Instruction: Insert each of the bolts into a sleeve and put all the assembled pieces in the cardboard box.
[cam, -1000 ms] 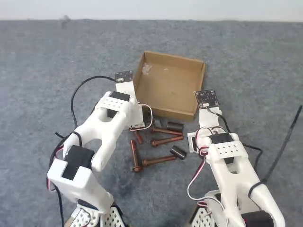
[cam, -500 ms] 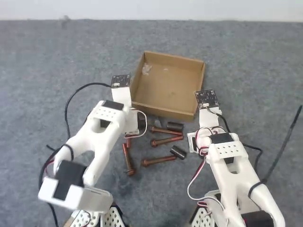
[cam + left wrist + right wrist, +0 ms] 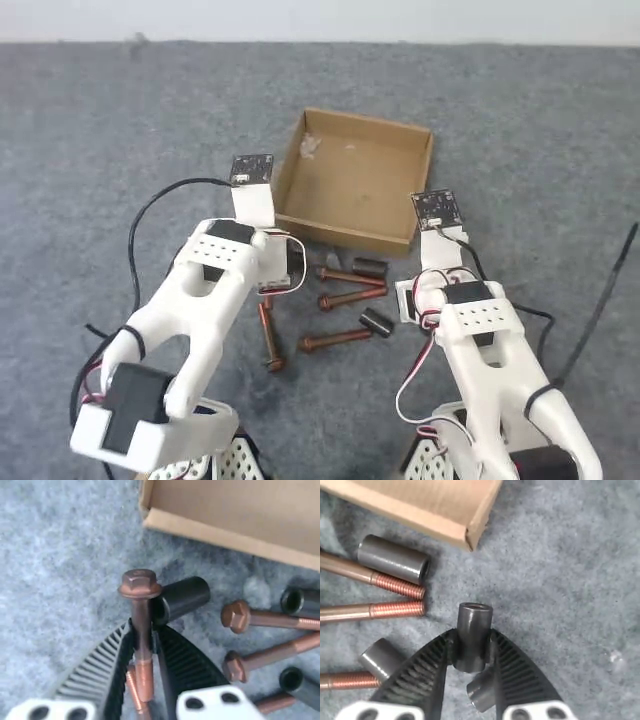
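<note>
Two arms sit side by side at the grey, carpet-like table [image 3: 520,150], each with something in its grip. The left pincer [image 3: 144,630] is closed on a copper-coloured bolt [image 3: 140,587]. It clamps the shank, so the hex head sticks out beyond the fingertips. Just behind that head a dark sleeve [image 3: 184,597] lies on its side, near the front wall of the cardboard box [image 3: 225,532]. Whether that sleeve touches the held bolt cannot be told.

The right pincer [image 3: 471,639] is closed on a second sleeve [image 3: 474,617], gripped between the ribbed fingers [image 3: 432,670] with its open end pointing out past the fingertips. It is near the box's corner. A third sleeve [image 3: 481,694] lies on the table beneath this pincer.

In the high view, three loose bolts [image 3: 352,296] lie roughly parallel on the table between the arms, in front of the box, with their heads toward the left arm. A fourth bolt [image 3: 268,335] lies across their direction, just beside the left arm. Among them, an upper sleeve [image 3: 369,267] sits just beside the box's front wall. A lower sleeve [image 3: 376,322] lies nearer the right arm, close to the threaded end of the nearest bolt.
</note>
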`<action>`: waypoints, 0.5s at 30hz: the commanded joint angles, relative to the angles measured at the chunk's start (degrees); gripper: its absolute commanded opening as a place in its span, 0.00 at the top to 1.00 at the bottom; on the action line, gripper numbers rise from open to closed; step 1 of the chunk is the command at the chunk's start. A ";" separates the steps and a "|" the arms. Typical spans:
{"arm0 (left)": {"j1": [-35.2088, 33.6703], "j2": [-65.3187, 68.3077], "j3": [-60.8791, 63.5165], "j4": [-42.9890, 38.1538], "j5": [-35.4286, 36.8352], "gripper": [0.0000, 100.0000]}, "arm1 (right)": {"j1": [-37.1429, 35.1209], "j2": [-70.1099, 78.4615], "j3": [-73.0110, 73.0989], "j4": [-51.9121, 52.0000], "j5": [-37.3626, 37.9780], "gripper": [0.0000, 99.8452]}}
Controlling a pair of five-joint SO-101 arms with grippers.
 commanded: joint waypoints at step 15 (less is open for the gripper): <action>-1.32 -4.31 0.48 -3.08 -4.13 0.99 | -0.22 -15.96 5.01 -1.19 -2.99 0.99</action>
